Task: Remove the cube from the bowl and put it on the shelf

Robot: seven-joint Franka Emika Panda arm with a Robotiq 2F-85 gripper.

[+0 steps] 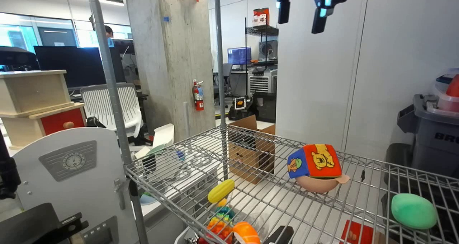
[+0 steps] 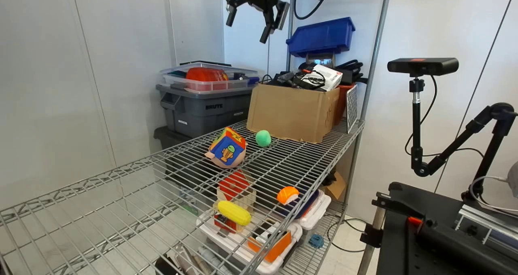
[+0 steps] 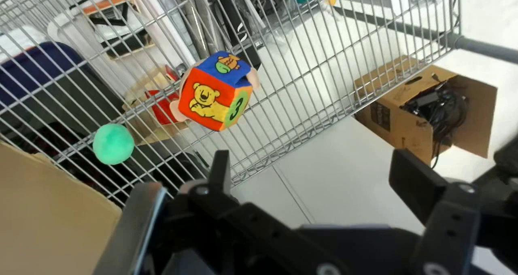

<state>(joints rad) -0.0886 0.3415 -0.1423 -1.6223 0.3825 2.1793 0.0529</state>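
Note:
The multicoloured cube [image 1: 319, 161] sits in the pinkish bowl [image 1: 317, 184], filling its top, tilted. The cube shows red, blue and yellow faces in an exterior view [image 2: 228, 147], and the bowl's rim shows below it [image 2: 239, 160]. Both rest on the chrome wire shelf [image 2: 323, 170]. In the wrist view the cube [image 3: 214, 93] is at upper middle, with the bowl's handles [image 3: 175, 111] poking out beside it. My gripper [image 1: 300, 21] is open and empty, high above the shelf and apart from the cube; its spread fingers also show in the wrist view [image 3: 309, 166].
A green rounded lump [image 2: 263, 138] lies near the bowl. A yellow toy [image 2: 234, 212] and an orange toy [image 2: 287, 195] lie nearer the shelf's edge. A large cardboard box [image 2: 287, 111] stands at one shelf end. Metal poles [image 1: 219, 57] rise at the shelf corners.

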